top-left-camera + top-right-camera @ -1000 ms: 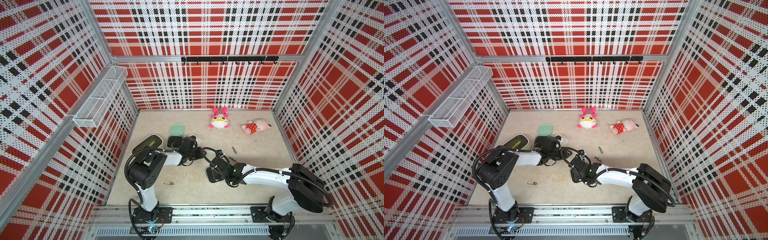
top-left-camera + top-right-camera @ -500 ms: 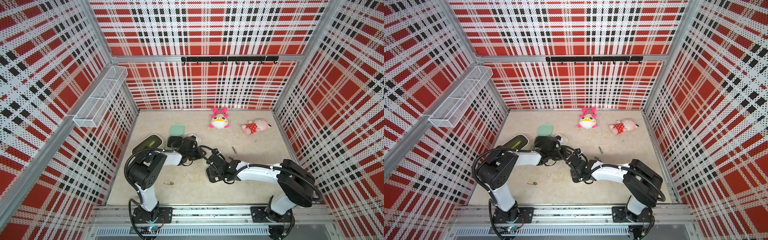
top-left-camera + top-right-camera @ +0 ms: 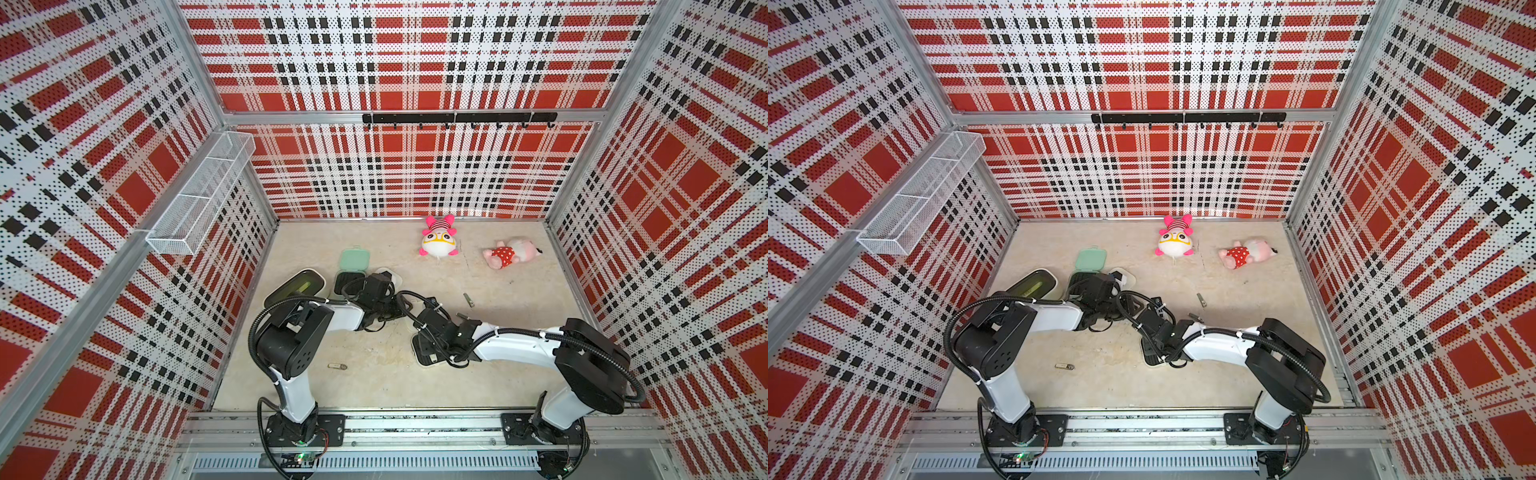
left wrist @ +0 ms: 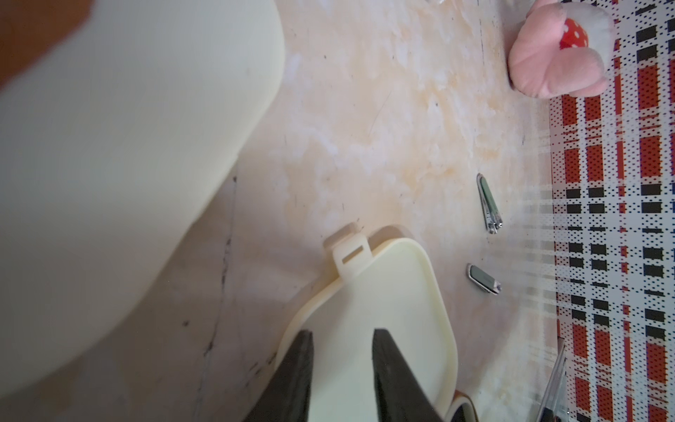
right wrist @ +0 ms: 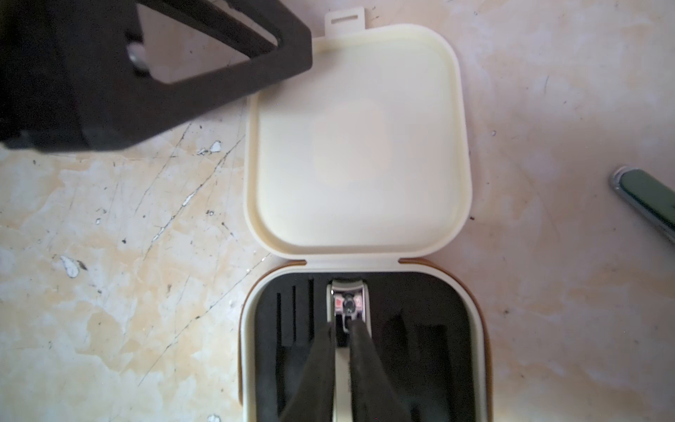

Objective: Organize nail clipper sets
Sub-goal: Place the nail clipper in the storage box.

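Red plaid walls (image 3: 415, 62), beige marbled floor (image 3: 374, 386), wire shelf (image 3: 199, 199), hook rail (image 3: 457, 118).

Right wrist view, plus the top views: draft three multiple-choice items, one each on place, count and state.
1. The silver clipper lies: A in the black insert of the cream case; B on bare table; C in a wire basket.
2. Plush toys in the top views: A one; B two; C four.
3. The case's lid is: A shut; B open, laid flat; C missing.
Key: 1 A, it sits in the middle slot; 2 B, one striped-capped, one red-dotted; 3 B, its inside faces up.
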Controlling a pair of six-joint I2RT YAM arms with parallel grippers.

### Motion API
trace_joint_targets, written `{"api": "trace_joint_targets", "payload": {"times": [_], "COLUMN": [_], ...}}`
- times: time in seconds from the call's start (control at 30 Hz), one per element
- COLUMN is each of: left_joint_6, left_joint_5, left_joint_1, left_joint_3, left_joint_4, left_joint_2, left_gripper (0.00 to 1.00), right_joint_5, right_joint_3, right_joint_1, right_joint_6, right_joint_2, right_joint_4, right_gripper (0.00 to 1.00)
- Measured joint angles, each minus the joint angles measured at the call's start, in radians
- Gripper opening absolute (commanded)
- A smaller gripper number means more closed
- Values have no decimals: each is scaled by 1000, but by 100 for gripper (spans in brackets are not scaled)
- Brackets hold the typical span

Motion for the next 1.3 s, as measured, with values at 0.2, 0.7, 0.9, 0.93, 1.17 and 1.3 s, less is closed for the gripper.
{"api": "trace_joint_targets", "payload": {"times": [0.2,0.7,0.9,0.93,1.17,1.3], "left_joint_6": [0,4,35,43,80,95], "left_joint_5": [0,3,-11,-19,-98,-146], "left_joint_1": [0,6,29,38,148,211], "left_joint_3": [0,36,120,126,97,35], "left_joint_4": [-1,-75,-157,-171,-275,-323], "left_joint_2": [0,-35,-132,-158,-322,-365], "left_gripper": [34,38,41,41,45,44], "right_joint_5": [2,24,58,62,67,51], "right_joint_3": [-37,-6,100,117,167,167], "right_joint_1": [-1,-26,-73,-76,-77,-77], "right_joint_6": [13,10,-30,-37,-77,-90], "right_joint_2": [1,-28,-72,-72,-72,-71], "right_joint_4": [58,7,-16,-17,-29,-30], "right_gripper": [10,31,46,48,60,62]}}
